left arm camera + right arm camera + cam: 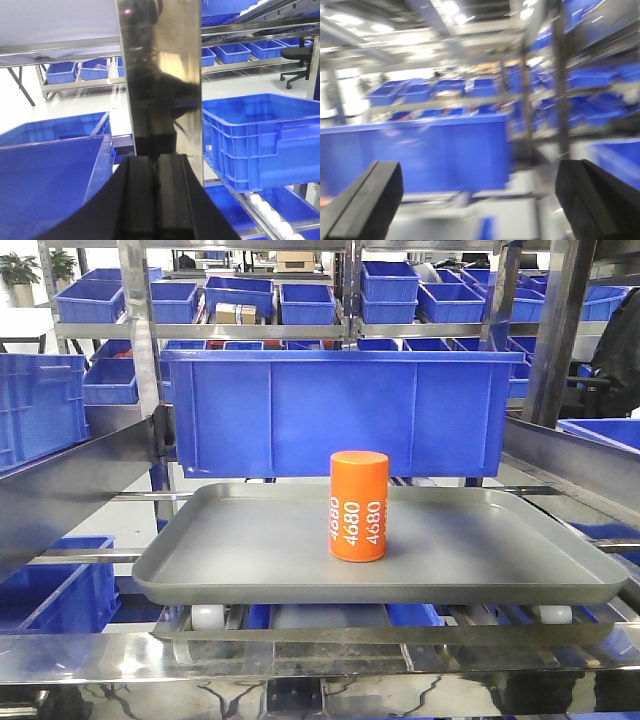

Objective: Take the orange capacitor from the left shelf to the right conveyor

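Note:
The orange capacitor (359, 506) stands upright on the shallow grey tray (250, 570) of the left shelf, with white "4680" on its side. A large blue bin (340, 410) stands right behind the tray. No gripper shows in the front view. In the left wrist view my left gripper (156, 172) is shut with its black pads pressed together and nothing between them, close in front of a shiny steel post (160, 75). In the blurred right wrist view my right gripper (480, 200) is wide open and empty, facing a large blue bin (420, 155). The conveyor is out of view.
Steel shelf uprights (140, 330) and sloping rails (70, 480) flank the tray. Several blue bins (300, 300) fill the racks behind. White rollers (210, 618) sit under the tray. Blue crates (260, 140) lie either side of the left gripper. A black office chair (300, 55) stands far off.

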Robot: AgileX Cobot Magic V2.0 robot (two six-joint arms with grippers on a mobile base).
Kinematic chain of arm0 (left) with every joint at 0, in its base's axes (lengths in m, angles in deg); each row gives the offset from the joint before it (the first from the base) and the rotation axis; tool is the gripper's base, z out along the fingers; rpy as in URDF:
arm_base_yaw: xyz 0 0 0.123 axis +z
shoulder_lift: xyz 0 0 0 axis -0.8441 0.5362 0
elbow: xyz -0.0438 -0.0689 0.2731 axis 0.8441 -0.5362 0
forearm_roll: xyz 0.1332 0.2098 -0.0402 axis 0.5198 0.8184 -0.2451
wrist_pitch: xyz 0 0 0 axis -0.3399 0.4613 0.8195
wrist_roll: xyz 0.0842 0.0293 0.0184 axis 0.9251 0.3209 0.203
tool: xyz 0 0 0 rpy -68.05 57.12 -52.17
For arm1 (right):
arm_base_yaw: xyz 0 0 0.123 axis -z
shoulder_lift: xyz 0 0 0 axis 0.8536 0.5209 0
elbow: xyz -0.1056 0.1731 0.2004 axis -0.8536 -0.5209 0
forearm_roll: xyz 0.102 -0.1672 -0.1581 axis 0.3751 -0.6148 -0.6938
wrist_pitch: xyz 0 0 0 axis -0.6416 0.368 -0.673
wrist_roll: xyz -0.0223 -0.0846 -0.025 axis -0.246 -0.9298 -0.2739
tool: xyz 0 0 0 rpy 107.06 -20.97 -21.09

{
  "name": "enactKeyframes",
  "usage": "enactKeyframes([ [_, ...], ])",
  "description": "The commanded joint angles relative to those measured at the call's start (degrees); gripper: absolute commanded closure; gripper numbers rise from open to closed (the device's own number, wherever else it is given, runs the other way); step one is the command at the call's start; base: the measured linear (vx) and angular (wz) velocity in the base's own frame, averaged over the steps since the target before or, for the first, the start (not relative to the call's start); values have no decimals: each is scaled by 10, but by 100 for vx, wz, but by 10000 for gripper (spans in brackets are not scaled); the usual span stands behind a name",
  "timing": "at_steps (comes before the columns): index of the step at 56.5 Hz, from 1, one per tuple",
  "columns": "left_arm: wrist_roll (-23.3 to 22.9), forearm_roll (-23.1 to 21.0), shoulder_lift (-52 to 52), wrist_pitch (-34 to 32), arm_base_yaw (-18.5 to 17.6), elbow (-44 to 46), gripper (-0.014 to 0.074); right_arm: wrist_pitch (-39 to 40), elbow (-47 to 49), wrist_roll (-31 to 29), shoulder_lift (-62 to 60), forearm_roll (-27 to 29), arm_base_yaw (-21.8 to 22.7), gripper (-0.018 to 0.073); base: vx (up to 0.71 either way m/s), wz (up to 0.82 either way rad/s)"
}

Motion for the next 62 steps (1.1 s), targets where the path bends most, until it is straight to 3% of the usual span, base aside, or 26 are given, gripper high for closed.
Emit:
enactKeyframes([
  [1, -4, -4, -5, -45, -4, -14, 602, 0, 33, -58, 33, 47, -51, -109, 0, 0],
  [9, -4, -4, -5, -45, -4, -14, 602, -27, 64, -142, 86, 103, -145, -90, 0, 0],
  [19, -4, -4, -5, -45, -4, -14, 602, -25, 100, -169, 164, 126, -207, -85, 0, 0],
  [42, -4, -4, -5, -45, -4, -14, 602, -30, 180, -179, 316, 147, -214, -75, 0, 0],
  [53, -4, -4, -5, -45, -4, -14, 602, -26, 218, -232, 378, 194, -214, -62, 0, 0],
  [62, -4, -4, -5, -45, -4, -14, 602, -26, 243, -259, 407, 237, -214, 46, 0, 0],
])
